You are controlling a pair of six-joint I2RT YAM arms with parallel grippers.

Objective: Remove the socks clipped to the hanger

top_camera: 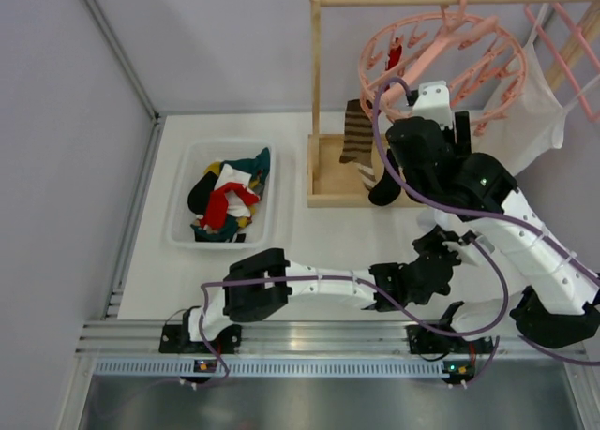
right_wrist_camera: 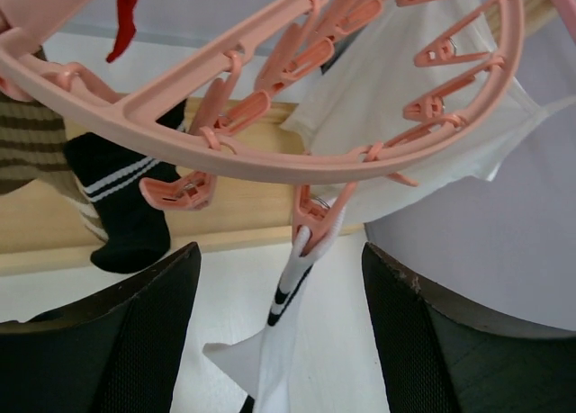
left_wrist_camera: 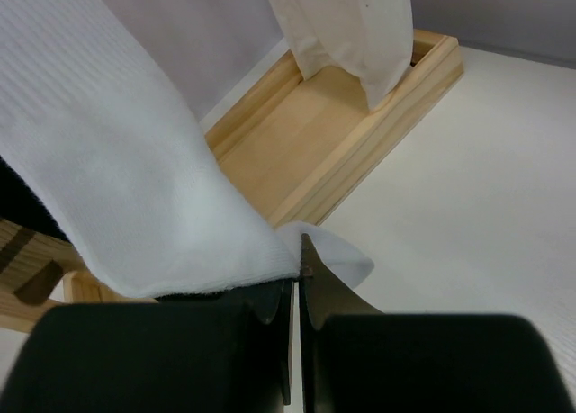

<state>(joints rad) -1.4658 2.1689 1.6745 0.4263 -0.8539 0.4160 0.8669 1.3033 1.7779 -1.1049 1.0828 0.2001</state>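
Socks (right_wrist_camera: 126,206) hang clipped to the pink hanger (right_wrist_camera: 270,166) over the counter (left_wrist_camera: 468,206). One white sock (right_wrist_camera: 286,291) drops from its clip (right_wrist_camera: 306,222) between the right tool's (right_wrist_camera: 279,251) wide-open fingers, touching neither; the left tool (left_wrist_camera: 295,291) is pinched shut on its lower end.

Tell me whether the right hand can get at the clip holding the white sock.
Probably yes: the right hand is open just below the clip on the white sock, nothing between.

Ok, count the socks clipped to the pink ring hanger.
4: a red sock at the hanger's far side, a brown striped sock and a black sock at its left, a white sock nearest. Others may be hidden.
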